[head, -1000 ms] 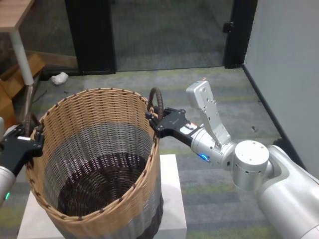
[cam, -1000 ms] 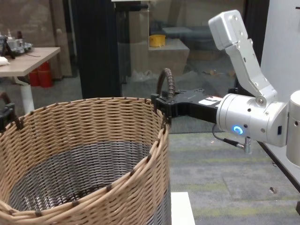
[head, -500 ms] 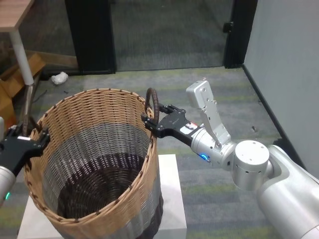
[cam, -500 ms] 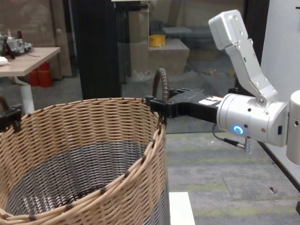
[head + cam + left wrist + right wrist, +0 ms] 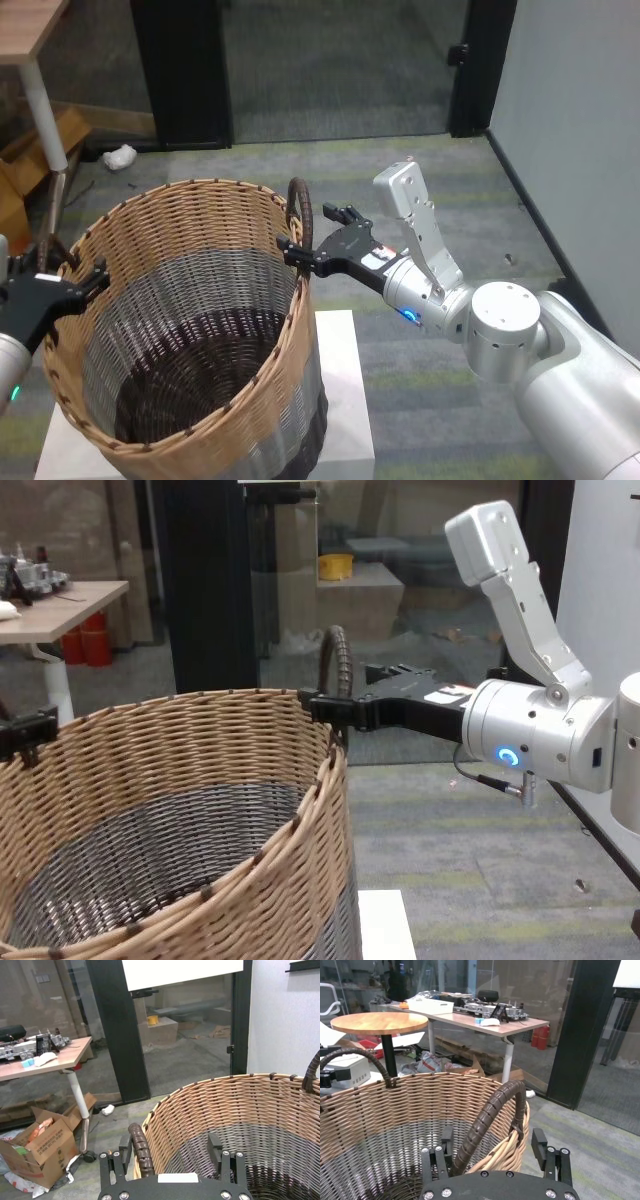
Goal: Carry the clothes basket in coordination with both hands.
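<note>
We see the large round woven wicker basket (image 5: 190, 330), tan above and grey below, resting on a white counter (image 5: 340, 400). Our left gripper (image 5: 172, 1152) and right gripper (image 5: 492, 1147) each straddle a dark brown wrapped loop handle (image 5: 487, 1117), fingers spread, not pinching.

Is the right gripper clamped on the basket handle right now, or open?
Open. In the right wrist view the right gripper has its fingers spread either side of the dark handle of the clothes basket, with gaps showing.
</note>
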Robot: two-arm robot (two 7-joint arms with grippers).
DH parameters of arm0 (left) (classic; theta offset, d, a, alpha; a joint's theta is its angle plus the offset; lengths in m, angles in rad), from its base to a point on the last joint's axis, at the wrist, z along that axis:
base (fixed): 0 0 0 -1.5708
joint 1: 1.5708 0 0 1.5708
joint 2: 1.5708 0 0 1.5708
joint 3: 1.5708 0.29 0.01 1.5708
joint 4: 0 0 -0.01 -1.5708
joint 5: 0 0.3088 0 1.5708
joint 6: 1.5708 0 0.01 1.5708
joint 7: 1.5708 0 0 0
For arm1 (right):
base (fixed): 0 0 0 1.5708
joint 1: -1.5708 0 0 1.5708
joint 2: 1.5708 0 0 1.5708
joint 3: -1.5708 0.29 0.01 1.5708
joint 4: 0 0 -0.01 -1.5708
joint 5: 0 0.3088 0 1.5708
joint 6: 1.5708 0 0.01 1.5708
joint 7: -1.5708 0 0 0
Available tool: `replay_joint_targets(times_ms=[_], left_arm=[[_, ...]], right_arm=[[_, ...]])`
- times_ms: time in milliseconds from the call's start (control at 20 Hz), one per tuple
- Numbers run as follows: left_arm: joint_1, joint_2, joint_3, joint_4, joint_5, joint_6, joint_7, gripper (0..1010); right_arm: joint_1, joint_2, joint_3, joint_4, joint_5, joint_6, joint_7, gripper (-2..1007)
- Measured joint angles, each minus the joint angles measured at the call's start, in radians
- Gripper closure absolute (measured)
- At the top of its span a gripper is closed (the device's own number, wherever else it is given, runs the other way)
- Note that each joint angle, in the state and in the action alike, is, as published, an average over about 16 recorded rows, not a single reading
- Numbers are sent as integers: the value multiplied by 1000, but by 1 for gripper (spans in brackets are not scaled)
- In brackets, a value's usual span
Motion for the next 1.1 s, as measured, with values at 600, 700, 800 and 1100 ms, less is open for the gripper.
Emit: replay_joint_targets(times_ms=[600,700,800,1100], left_arm=[[13,-15,-8,-42,24,28,51,10],[16,-21,-10,-52,32,30,62,10],[19,-27,-12,-61,41,31,72,10],[26,-45,-18,-88,59,18,84,10]], right_arm=[[2,3,14,0,5,-12,0,5],[3,4,19,0,8,-15,-1,5],[4,5,25,0,11,-18,-2,5],[2,9,44,-17,22,-20,-9,5]])
